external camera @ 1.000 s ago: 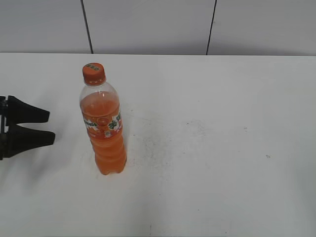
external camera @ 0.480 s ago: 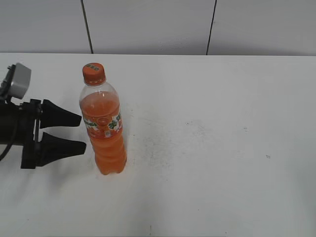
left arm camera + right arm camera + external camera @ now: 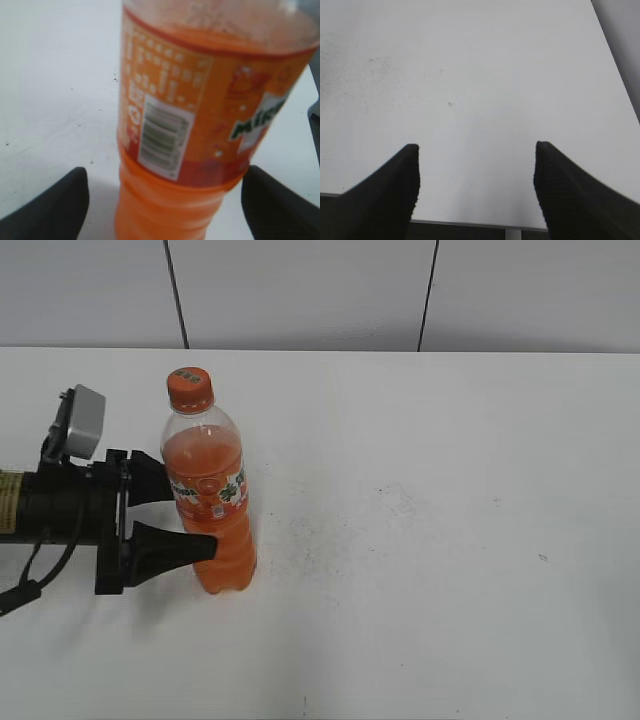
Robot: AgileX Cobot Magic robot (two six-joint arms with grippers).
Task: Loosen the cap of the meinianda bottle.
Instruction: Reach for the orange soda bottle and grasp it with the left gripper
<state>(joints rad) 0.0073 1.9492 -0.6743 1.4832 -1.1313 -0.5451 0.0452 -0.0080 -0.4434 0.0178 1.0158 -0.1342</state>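
The meinianda bottle (image 3: 210, 505) stands upright on the white table, left of centre, with orange drink and a label band. Its orange cap (image 3: 189, 387) is on the neck. My left gripper (image 3: 185, 520) is open, its two black fingers on either side of the bottle's lower body, with gaps on both sides. In the left wrist view the bottle (image 3: 200, 130) fills the frame between the open fingers (image 3: 165, 200); the cap is out of view there. My right gripper (image 3: 476, 172) is open and empty over bare table, and does not show in the exterior view.
The white table (image 3: 440, 540) extends to the right of the bottle with faint specks. A grey panelled wall (image 3: 300, 290) rises behind the far edge. The right wrist view shows the table's near edge (image 3: 470, 224) below the fingers.
My left gripper has moved right from the table's left edge until its open fingers straddle the bottle's lower body. The bottle has not moved.
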